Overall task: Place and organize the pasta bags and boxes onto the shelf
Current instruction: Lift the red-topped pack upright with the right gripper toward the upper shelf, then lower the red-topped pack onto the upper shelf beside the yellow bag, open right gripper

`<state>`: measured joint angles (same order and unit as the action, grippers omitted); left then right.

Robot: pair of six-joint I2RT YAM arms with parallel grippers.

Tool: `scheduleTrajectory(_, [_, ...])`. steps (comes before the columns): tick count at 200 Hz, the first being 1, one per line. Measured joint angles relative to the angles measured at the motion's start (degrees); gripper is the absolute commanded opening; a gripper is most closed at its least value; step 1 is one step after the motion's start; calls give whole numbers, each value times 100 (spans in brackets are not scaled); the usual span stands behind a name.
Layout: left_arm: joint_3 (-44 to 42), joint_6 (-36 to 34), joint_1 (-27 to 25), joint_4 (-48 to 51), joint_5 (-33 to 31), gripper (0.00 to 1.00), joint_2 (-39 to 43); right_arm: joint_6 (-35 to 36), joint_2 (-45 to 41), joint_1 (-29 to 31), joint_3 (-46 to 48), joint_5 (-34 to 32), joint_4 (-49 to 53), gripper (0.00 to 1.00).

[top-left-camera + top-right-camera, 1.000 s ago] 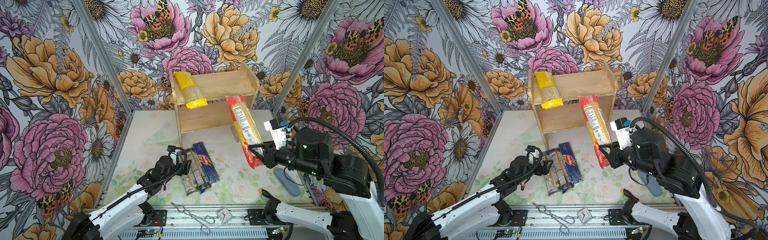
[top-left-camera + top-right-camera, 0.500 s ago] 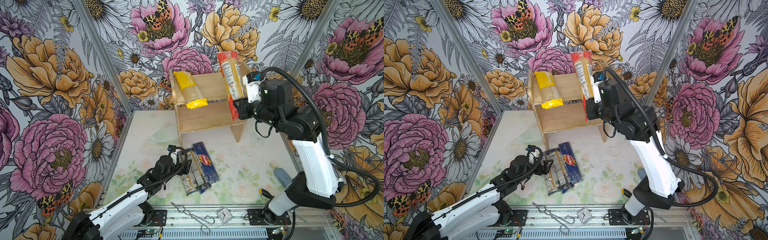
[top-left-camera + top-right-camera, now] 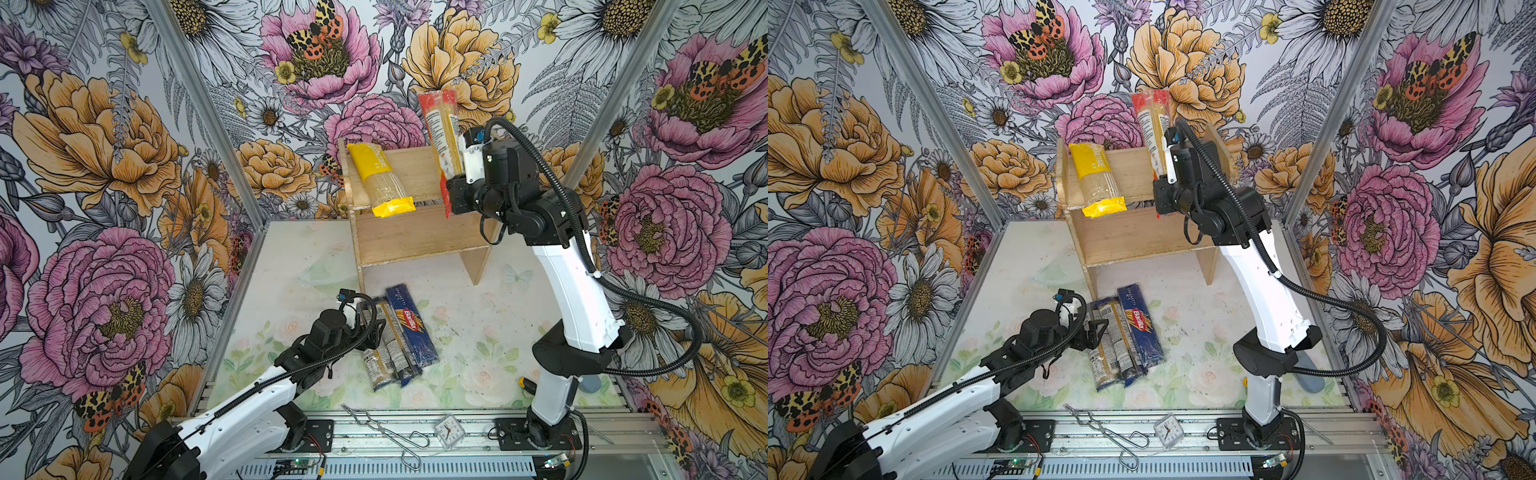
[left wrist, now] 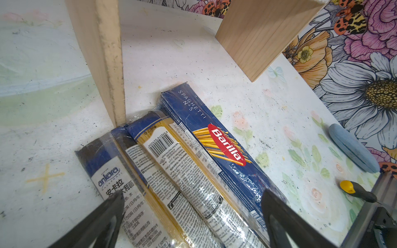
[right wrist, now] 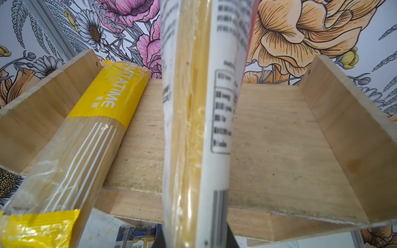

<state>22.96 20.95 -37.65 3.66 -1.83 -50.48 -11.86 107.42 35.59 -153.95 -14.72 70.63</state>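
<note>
view: both top views
total: five packs, with one held, one on the shelf [image 3: 415,241] and three on the counter [image 3: 478,332]
right gripper [image 3: 451,192]: clamped on the lower part of the red-ended pack [image 3: 440,124]; one pack, standing nearly upright above the gripper, over the top tier
yellow-ended pack [image 3: 380,180]: one, lying on the top tier beside the right gripper, apart from the held pack
left gripper [image 3: 372,328]: jaws wide apart, holding nothing, low over the three lying packs
slim blue-ended packs [image 3: 380,368]: two, side by side, under and ahead of the left gripper
Barilla box [image 3: 411,324]: one, against the second slim pack, on the side away from the left arm
small clock [image 3: 449,432]: one, on the front rail, well behind both grippers
view: left wrist
left gripper [image 4: 191,206]: two dark fingers [image 4: 107,214] spread; all three packs run forward between them; contact cannot be told
shelf [image 4: 107,64]: one plank side just ahead; the slim packs' far ends reach its foot
blue-grey oval object [image 4: 352,150]: one, well apart, past the Barilla box
view: right wrist
red-ended pack [image 5: 197,128]: pinched between the jaws, running straight ahead
yellow-ended pack [image 5: 86,139]: one, on the top tier beside the held pack, a gap between them
</note>
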Motion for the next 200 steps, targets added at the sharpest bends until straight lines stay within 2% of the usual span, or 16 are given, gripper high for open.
scheduleTrajectory(155, [72,-35,-2,-2,-2,99,-101,90,372,-81,-44,251,-704,0])
scheduleTrajectory(175, [72,-35,-11,-2,-2,99,-101,90,374,-81,-44,260,-723,15])
scheduleTrajectory(200, [72,-35,-11,-2,-2,99,-101,90,374,-81,-33,264,-730,23])
